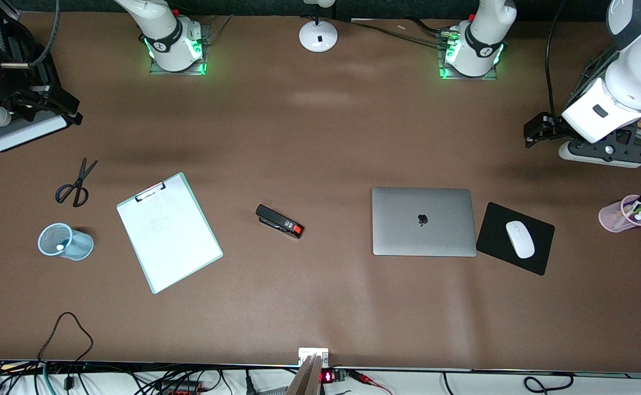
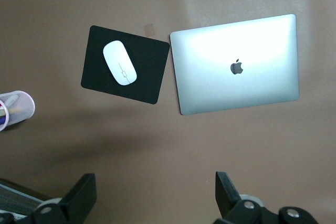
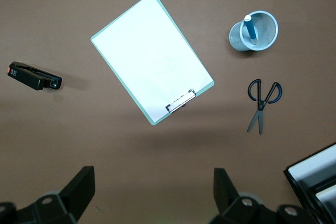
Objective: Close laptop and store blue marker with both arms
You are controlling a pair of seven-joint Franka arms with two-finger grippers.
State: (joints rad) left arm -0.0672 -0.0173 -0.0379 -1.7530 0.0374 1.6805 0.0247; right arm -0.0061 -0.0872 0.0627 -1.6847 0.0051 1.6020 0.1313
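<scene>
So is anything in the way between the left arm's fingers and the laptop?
Nothing visible. The left arm's fingers hang open over bare table; only that lies between them and the closed laptop. The mouse pad sits beside the laptop.

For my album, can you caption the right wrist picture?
Blue marker standing in a mesh cup, beside scissors, clipboard and stapler.

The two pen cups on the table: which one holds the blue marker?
The light blue mesh cup beside the scissors, at the right arm's end, holds the blue marker. The pink cup near the mouse pad holds other pens.
</scene>
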